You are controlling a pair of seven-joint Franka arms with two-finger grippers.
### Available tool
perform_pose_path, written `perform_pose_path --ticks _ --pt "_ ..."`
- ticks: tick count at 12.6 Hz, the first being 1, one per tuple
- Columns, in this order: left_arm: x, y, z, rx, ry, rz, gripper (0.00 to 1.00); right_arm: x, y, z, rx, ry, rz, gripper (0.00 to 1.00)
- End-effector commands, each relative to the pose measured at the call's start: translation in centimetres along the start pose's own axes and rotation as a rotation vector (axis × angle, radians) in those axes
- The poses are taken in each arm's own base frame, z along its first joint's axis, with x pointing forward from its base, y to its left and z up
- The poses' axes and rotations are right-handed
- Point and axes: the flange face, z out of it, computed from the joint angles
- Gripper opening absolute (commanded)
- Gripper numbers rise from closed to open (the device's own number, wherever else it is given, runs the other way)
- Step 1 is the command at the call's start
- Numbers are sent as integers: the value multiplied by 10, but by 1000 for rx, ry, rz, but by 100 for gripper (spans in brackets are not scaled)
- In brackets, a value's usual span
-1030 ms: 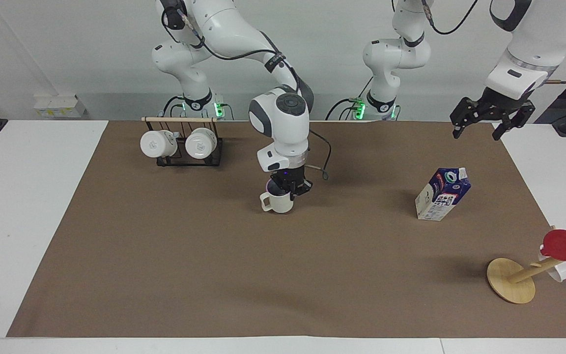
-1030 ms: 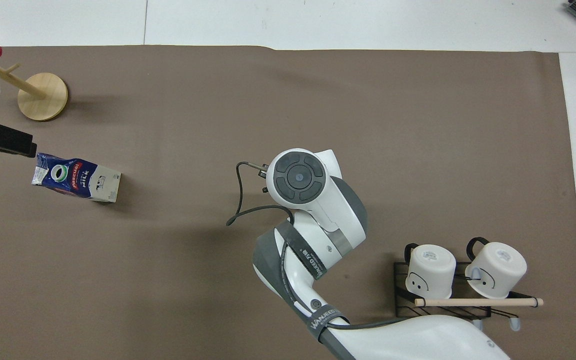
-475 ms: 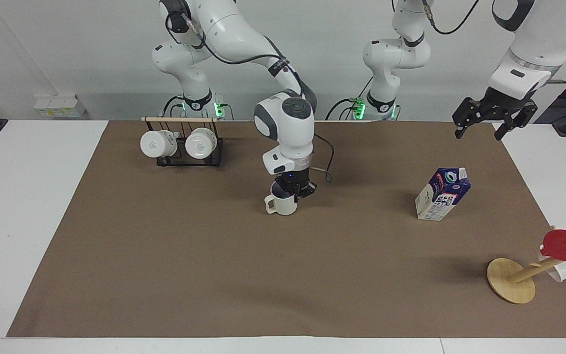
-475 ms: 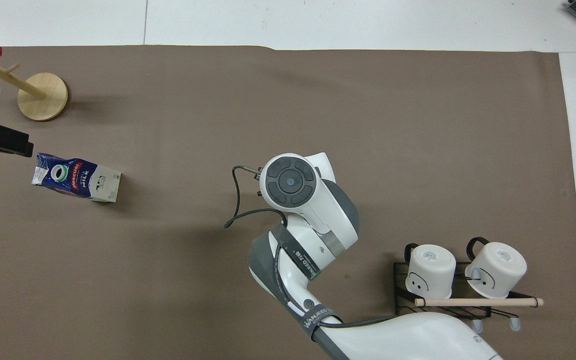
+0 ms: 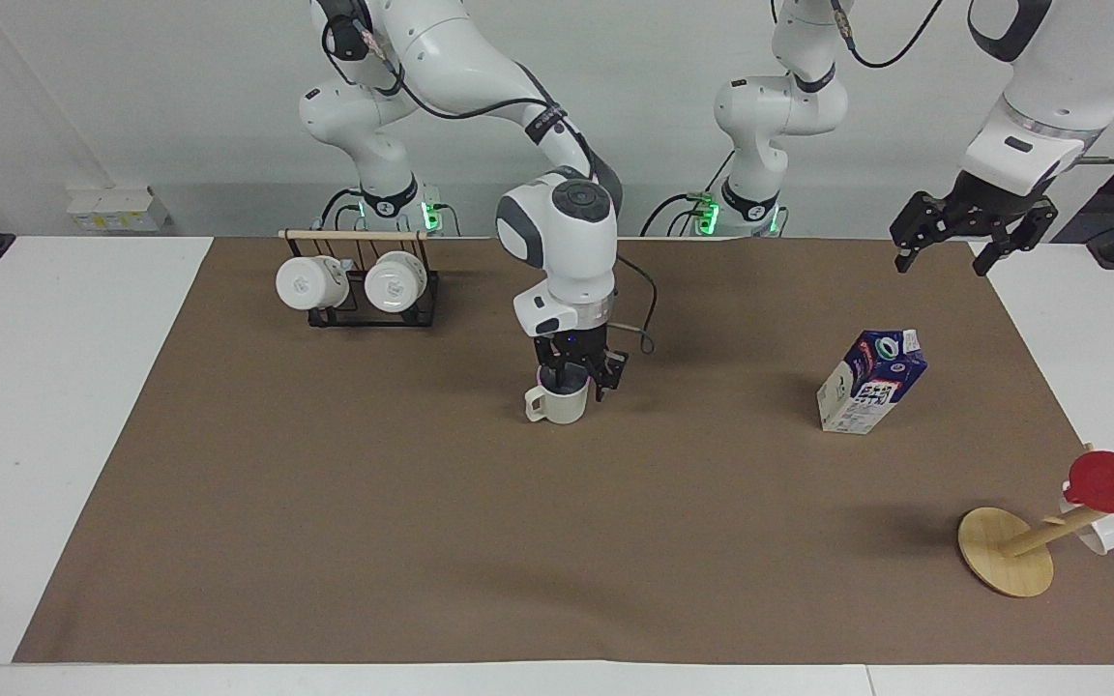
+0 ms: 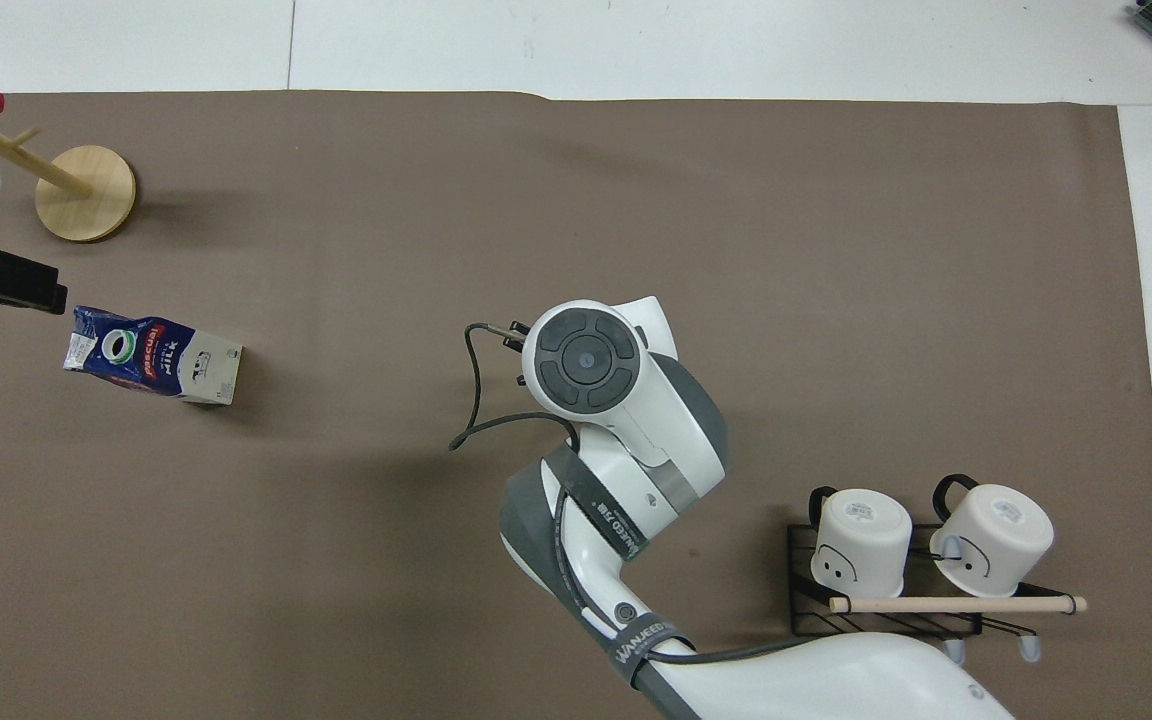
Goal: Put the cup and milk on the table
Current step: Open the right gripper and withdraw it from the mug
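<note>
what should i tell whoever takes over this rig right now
Right gripper: open around the rim of the cup, which stands on the mat mid-table.
Left gripper: open, waiting in the air at its own end.
Milk: upright on the mat, toward the left arm's end, untouched.
Done: both things are down.
Left: lift the right gripper clear.

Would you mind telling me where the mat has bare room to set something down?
The brown mat is bare from the cup to its edge farthest from the robots, and between cup and milk. Crowded: the mug rack and the wooden stand.
</note>
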Motion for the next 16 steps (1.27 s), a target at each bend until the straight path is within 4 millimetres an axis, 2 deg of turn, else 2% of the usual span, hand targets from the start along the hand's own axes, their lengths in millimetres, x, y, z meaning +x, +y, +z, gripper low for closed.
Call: perform_pose_path --ticks 1,4,7,9,10,12,14,16 --pt "-3 -2 1 7 31 11 100 21 29 -63 -8 15 -30 100" --pt "4 -3 21 9 45 30 100 54 72 -107 -39 4 -132 100" --pt "10 -5 55 10 55 35 100 94 121 -136 -59 -11 -224 100" --pt "11 -10 74 11 58 48 100 114 154 -153 -77 -35 -265 100" --pt "9 -18 84 12 50 54 100 125 174 -161 -87 -52 -284 100" --pt "7 -21 102 9 24 99 100 148 218 -180 -94 -70 -337 100" --pt "3 -30 124 8 16 96 100 163 253 -197 -87 -78 -351 100" --pt "0 -29 149 9 24 96 100 173 284 -209 -75 -103 -352 100"
